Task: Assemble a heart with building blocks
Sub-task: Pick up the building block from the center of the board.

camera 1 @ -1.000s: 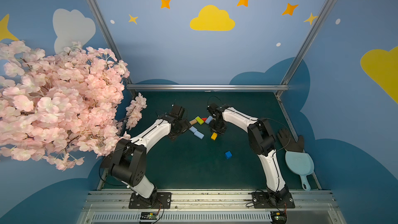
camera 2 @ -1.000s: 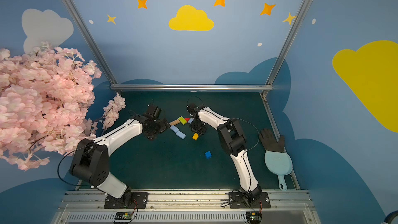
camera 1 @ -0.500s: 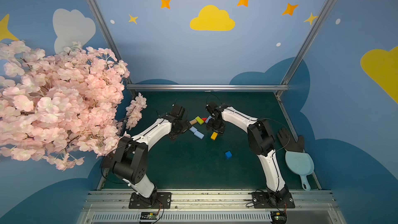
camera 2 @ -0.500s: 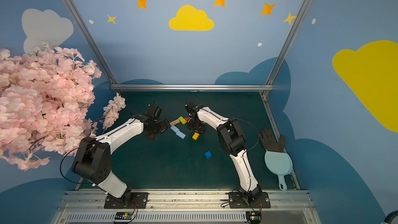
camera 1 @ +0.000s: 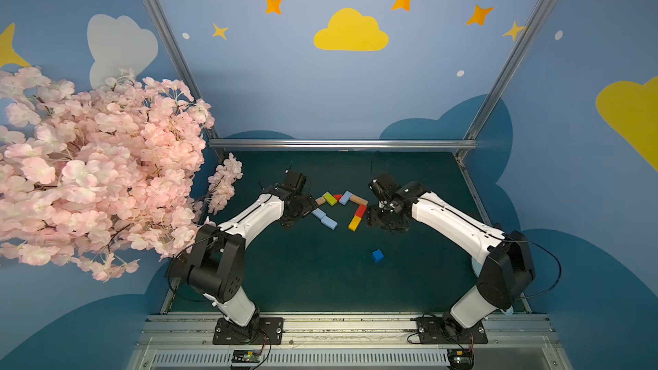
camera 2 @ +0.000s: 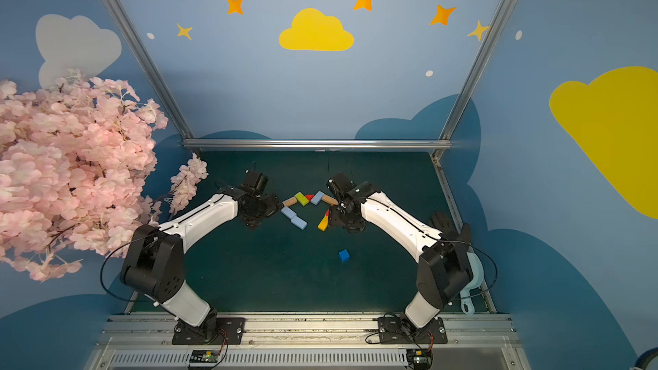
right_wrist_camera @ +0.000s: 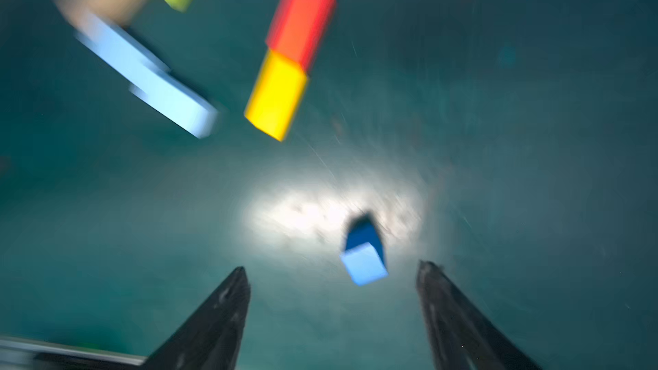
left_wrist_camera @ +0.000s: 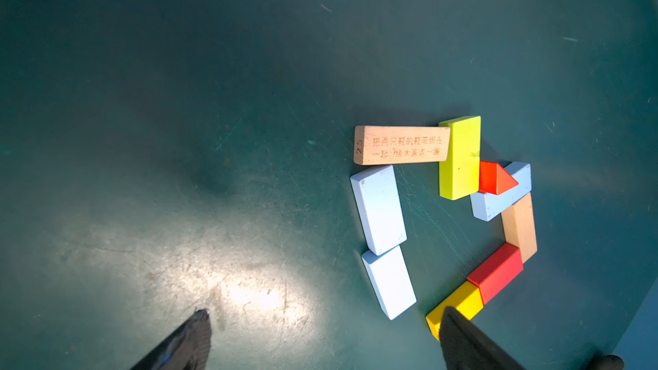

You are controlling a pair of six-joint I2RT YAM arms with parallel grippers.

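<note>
- Heart (camera 1: 345,198): unfinished hollow outline lying flat on green mat (camera 1: 320,279), mid-table toward the back wall. Tip end not yet closed.
- Top run, 10 to 2 o'clock: printed tan bar (left_wrist_camera: 401,145), lime bar (left_wrist_camera: 460,157), red triangle (left_wrist_camera: 495,178) as the notch at 12, top light blue bar (left_wrist_camera: 502,197), plain tan bar (left_wrist_camera: 520,226). Each touches its neighbour.
- Rt side, 3 to 5 o'clock: red bar (camera 1: 360,211), then yellow bar (camera 1: 354,223), end to end.
- Lt side, 9 to 7 o'clock: upper pale bar (camera 1: 318,213) and lower pale bar (camera 1: 329,222), meeting at their corners.
- Dark blue cube (camera 1: 377,255): alone at approx. 5 o'clock of the heart, well apart from it, nearer the arm bases.
- L gripper (left_wrist_camera: 324,316): jaws spread wide, nothing in them. Sits at 9 o'clock, near upper pale bar.
- R gripper (right_wrist_camera: 333,268): wrist view blurred, but fingers clearly apart w/ nothing clamped. Sits at 3 o'clock, just beside red and yellow bars.
- Outskirts: pink blossom branch (camera 1: 89,172) at 9 o'clock past the mat. Black glove (camera 2: 441,220) and pale scoop (camera 2: 471,279) at 3–4 o'clock by the mat's rt edge.
</note>
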